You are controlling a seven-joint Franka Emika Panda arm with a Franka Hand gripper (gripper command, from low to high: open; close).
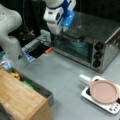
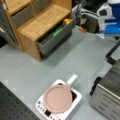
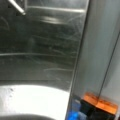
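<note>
Item, my gripper [image 1: 60,33]: at the toaster oven [image 1: 100,37] door's left edge in a front view; I cannot tell how the jaws stand. Item, orange block [image 1: 49,50]: on the tabletop [image 1: 62,75] just below. Item, pink pan [image 1: 103,91]: on white cooker [image 1: 110,107], well apart.

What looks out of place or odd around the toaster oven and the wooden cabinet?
The toaster oven holds a teal bowl behind its glass door, and the gripper is right at that door. The drawer of the wooden cabinet stands open with small items inside. Nothing looks spilled or damaged.
</note>
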